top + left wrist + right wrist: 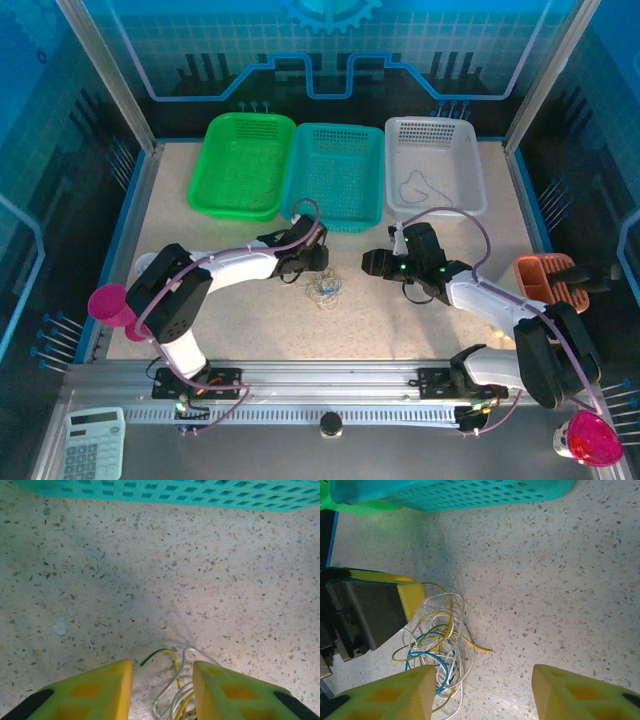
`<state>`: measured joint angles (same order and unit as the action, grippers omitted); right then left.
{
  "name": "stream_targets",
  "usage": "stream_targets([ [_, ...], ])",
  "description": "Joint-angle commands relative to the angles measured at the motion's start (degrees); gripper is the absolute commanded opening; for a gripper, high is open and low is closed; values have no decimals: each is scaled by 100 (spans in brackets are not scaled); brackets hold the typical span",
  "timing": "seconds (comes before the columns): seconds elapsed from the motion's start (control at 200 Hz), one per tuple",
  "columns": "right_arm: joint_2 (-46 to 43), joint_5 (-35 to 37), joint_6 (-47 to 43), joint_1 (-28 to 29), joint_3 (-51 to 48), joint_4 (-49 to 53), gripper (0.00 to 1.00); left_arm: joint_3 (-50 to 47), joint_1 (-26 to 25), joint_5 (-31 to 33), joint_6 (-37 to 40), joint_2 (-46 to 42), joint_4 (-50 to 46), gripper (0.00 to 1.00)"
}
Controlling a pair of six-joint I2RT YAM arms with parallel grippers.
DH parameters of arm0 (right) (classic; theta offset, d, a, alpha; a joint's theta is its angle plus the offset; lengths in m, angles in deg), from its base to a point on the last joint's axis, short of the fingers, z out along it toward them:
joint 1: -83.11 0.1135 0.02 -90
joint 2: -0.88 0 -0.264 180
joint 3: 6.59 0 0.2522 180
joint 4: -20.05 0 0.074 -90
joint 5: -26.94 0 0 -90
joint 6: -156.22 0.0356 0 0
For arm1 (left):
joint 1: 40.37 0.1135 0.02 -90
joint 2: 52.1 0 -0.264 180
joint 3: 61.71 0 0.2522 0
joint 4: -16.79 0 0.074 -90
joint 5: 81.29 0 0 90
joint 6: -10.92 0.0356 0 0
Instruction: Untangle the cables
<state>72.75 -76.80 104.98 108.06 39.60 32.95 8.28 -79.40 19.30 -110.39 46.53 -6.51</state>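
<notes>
A speckled beige tabletop (240,330) sits inside a blue-lit enclosure. Along its far side stand three perforated plastic baskets: green (235,212), teal (335,222) and white (435,210).

The cables (325,290), a small knot of hair-thin yellow, whitish and blue wires, lie on the bare table in front of the teal basket, between your two arms.

Your left gripper (162,675) is down at the knot's edge. Its yellow fingers are apart and several strands run up between them, including a yellow one with a green tip and some whitish ones.

Your right gripper (482,680) hovers on the other side, fingers spread wide with nothing between them. The bundle lies just beside one finger.

The step looks like picking out a strand. I'd narrow the left grip to a single wire, ideally the loose green-tipped end, because pinching the whole sheaf would probably drag the knot along. Consider lowering the right fingers to pin the bundle, then draw the strand out slowly and low.
</notes>
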Motion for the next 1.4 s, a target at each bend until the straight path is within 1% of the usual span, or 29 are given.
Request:
stream_targets([
  [0.0, -113, 63, -98, -35, -78, 113, 54, 152, 61, -110, -7, 119, 48, 37],
  [0.23, -137, 56, -105, -34, -62, 138, 54, 108, 90, -110, -7, 205, 99, 36],
  [0.465, -143, 20, -130, -32, -17, 183, 54, 169, 126, -145, 38, 272, 164, 26],
  [0.58, -187, -14, -149, -34, -4, 205, 54, 243, 144, -170, 117, 318, 145, 16],
  [0.675, -249, -45, -167, -30, -17, 209, 54, 307, 149, -219, 193, 316, 88, 0],
  [0.855, -372, -119, -267, 81, -48, 64, 54, 396, 151, -362, 357, -80, -102, 0],
  [1.04, -355, -97, -417, 269, -2, -230, 59, 545, 129, -872, 423, -782, -351, 0],
  [1.266, -50, -123, -514, 478, 313, -593, 62, 705, 79, -1377, 321, -1515, -470, 0],
  [1.396, 223, -119, -536, 593, 599, -694, 62, 774, 19, -1546, 216, -1820, -465, 0],
])
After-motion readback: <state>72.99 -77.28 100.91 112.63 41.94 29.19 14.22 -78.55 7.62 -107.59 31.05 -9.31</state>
